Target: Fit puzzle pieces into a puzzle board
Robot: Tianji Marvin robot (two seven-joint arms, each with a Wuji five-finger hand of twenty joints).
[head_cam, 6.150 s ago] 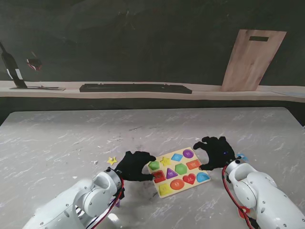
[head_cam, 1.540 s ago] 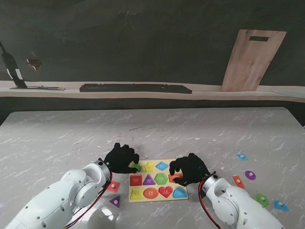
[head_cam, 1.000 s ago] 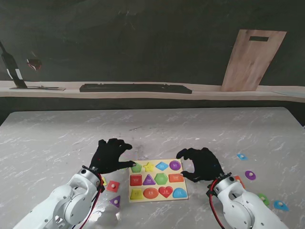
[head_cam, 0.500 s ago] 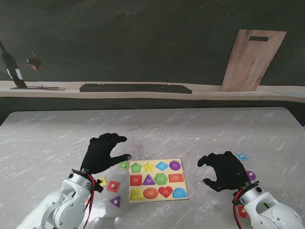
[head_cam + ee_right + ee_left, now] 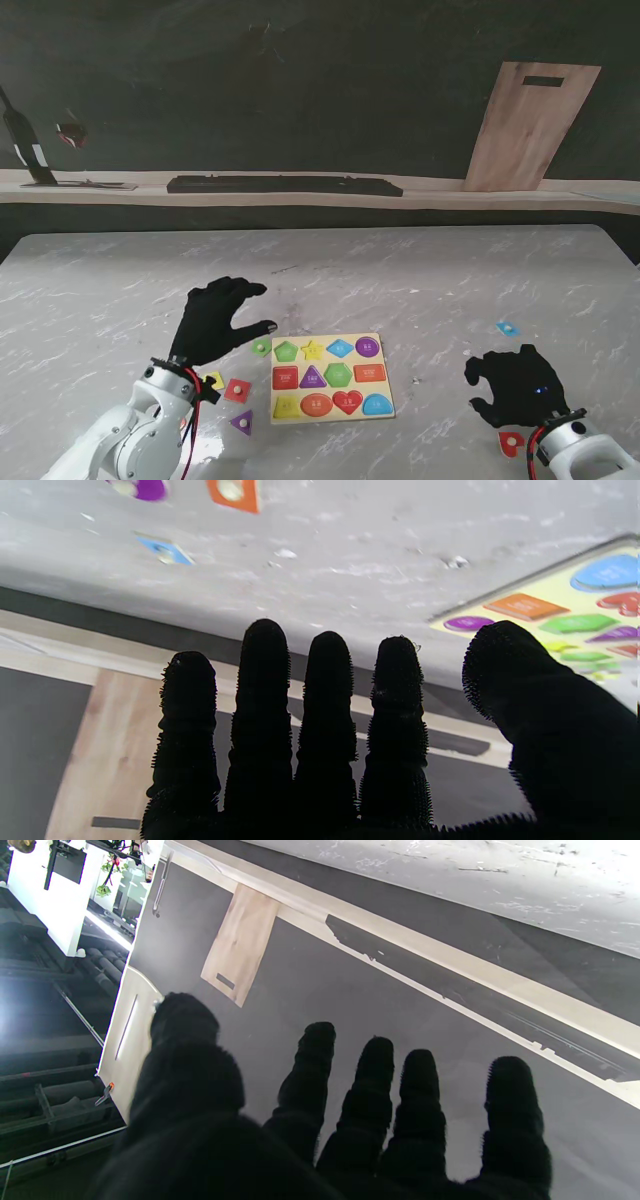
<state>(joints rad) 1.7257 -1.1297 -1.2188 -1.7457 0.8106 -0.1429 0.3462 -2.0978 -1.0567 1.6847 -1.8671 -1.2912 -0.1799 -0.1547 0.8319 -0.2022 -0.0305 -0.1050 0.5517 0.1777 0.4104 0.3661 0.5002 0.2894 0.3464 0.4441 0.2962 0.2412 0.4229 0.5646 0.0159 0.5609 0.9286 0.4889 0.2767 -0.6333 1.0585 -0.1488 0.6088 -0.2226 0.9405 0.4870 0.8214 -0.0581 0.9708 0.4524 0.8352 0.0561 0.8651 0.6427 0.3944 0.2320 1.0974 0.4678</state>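
The yellow puzzle board [image 5: 326, 338] lies flat in front of me, its slots showing coloured shapes. My left hand [image 5: 213, 320] hovers just left of it, open with fingers spread and nothing held. A green piece [image 5: 261, 347] lies by its thumb tip. Yellow [image 5: 214, 380], red [image 5: 238, 390] and purple triangle [image 5: 242, 422] pieces lie nearer to me. My right hand [image 5: 515, 385] is open and empty, well right of the board. A red piece [image 5: 511, 443] lies beside its wrist and a blue piece [image 5: 508, 328] farther off. The right wrist view shows the board [image 5: 617, 542] past the thumb.
A wooden cutting board [image 5: 530, 125] leans on the dark back wall above a shelf holding a long black bar [image 5: 285, 185] and a bottle [image 5: 25, 145]. In the right wrist view, purple [image 5: 142, 487], orange [image 5: 235, 492] and blue [image 5: 165, 550] pieces lie on the marble.
Both hands have let go of the board and drawn apart. In the last half second my right hand moved right and nearer to me; the left hand held still.
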